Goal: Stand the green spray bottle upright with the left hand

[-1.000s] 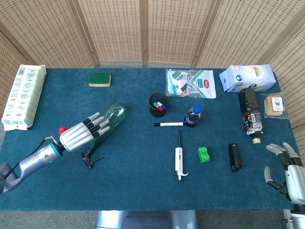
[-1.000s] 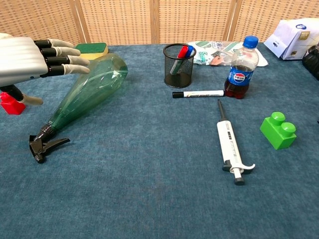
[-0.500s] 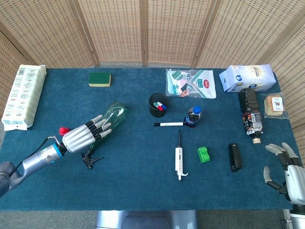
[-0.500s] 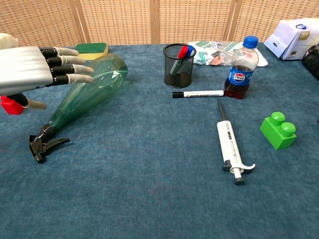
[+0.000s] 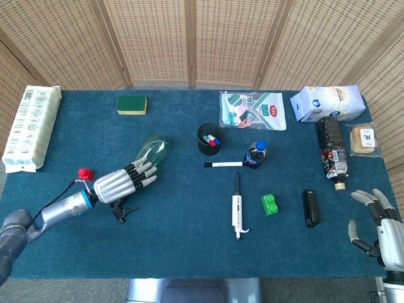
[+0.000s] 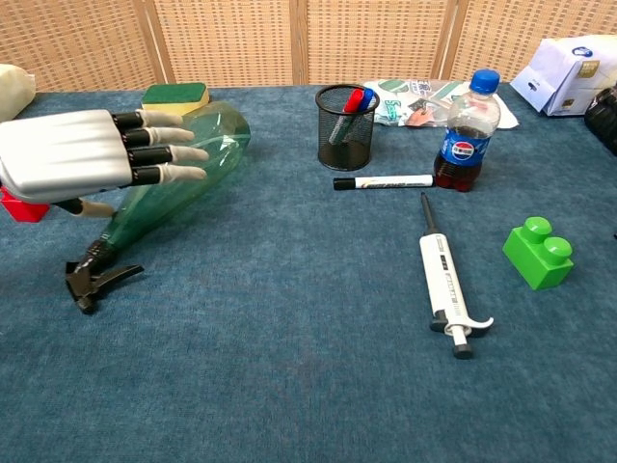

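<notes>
The green spray bottle (image 5: 154, 151) (image 6: 207, 154) lies on its side on the blue cloth, base toward the back right, black trigger nozzle (image 6: 92, 280) toward the front left. My left hand (image 5: 123, 181) (image 6: 92, 159) hovers over the bottle's middle and neck with its fingers straight and spread, holding nothing; whether it touches the bottle I cannot tell. My right hand (image 5: 379, 228) is held open above the table's front right corner, far from the bottle.
A small red block (image 6: 21, 206) sits left of the bottle's neck. A green sponge (image 5: 132, 105) lies behind the bottle; a black pen cup (image 6: 345, 125), a marker (image 6: 383, 181), a cola bottle (image 6: 466, 130), a pipette (image 6: 445, 284) and a green brick (image 6: 538, 252) lie to the right.
My left hand has slid right and forward along the bottle, now covering more of its body. The nozzle has shifted slightly to the right. The right hand has stayed put.
</notes>
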`<action>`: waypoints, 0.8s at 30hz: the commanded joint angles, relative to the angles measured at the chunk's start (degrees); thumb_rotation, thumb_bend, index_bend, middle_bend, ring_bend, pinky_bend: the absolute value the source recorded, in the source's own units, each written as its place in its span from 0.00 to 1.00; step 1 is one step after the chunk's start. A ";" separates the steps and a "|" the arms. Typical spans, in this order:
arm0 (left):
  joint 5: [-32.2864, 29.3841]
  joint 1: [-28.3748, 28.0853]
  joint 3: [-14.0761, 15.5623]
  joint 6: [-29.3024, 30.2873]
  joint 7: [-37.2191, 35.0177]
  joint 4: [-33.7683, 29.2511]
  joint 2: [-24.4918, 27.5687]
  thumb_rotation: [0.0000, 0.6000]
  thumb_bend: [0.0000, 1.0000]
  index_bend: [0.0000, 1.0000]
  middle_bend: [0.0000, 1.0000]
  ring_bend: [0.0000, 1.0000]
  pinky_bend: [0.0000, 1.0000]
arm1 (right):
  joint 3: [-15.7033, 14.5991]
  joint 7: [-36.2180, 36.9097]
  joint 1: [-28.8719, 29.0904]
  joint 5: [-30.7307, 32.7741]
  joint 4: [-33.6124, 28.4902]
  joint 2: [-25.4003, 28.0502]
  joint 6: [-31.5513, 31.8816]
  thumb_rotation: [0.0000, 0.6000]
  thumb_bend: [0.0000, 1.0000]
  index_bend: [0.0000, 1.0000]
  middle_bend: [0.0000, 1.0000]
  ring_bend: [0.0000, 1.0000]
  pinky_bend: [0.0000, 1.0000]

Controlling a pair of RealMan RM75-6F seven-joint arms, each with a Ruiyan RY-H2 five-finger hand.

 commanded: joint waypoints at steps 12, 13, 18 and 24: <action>-4.49 -1.41 -1.89 -2.37 -0.70 1.15 -5.07 1.00 0.23 0.00 0.00 0.00 0.00 | -0.32 1.20 -1.13 -0.27 0.41 0.23 1.41 1.00 0.57 0.22 0.22 0.06 0.14; -4.96 -1.57 -2.22 -2.65 -0.77 0.62 -5.21 1.00 0.23 0.00 0.00 0.00 0.00 | -0.34 1.34 -1.21 -0.27 0.46 0.24 1.51 1.00 0.57 0.22 0.22 0.06 0.14; -5.90 -2.94 -2.85 -3.71 -0.24 -2.38 -5.44 1.00 0.23 0.00 0.00 0.00 0.00 | -0.44 2.08 -1.78 -0.36 0.83 0.34 2.25 1.00 0.57 0.22 0.22 0.06 0.14; -7.69 -3.88 -4.53 -3.68 -0.70 -6.79 -5.19 1.00 0.23 0.00 0.00 0.00 0.00 | -0.46 2.66 -2.31 -0.44 1.22 0.47 3.00 1.00 0.57 0.22 0.22 0.06 0.14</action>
